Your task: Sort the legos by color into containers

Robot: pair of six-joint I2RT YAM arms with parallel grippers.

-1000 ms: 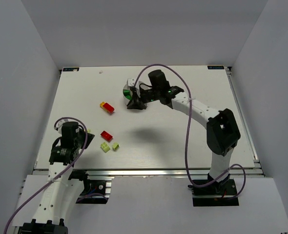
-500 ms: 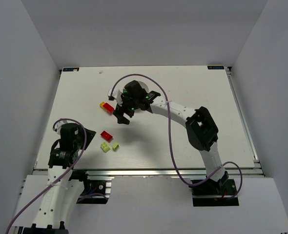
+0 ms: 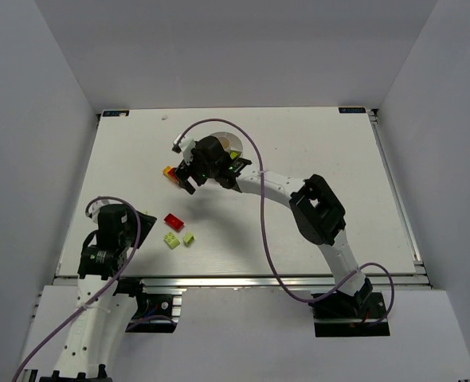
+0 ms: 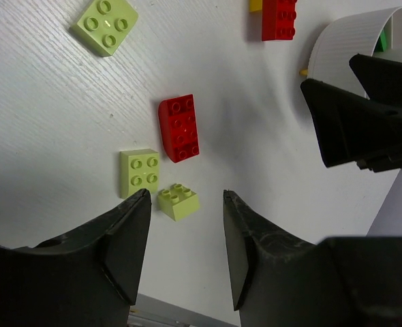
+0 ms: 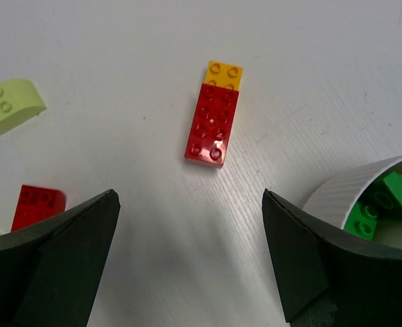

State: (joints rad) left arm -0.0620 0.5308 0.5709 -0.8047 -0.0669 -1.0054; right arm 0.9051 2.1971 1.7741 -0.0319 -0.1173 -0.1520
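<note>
right gripper (image 5: pixel 189 204) jaws spread above red-and-orange legos (image 5: pixel 213 126), left gripper (image 4: pixel 185 221) jaws parted near lime legos (image 4: pixel 140 174)

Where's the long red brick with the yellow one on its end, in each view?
Top external: long red brick left of centre.
Left wrist: long red brick at the top edge, cropped, right of centre.
Right wrist: long red brick just above centre.
Shared landmark: short red brick.

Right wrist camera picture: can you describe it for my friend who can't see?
A long red brick with an orange-yellow brick touching its far end lies ahead of the open right end effector. A pale lime brick and another red brick lie left; a white dish holding green bricks sits at the right edge.
</note>
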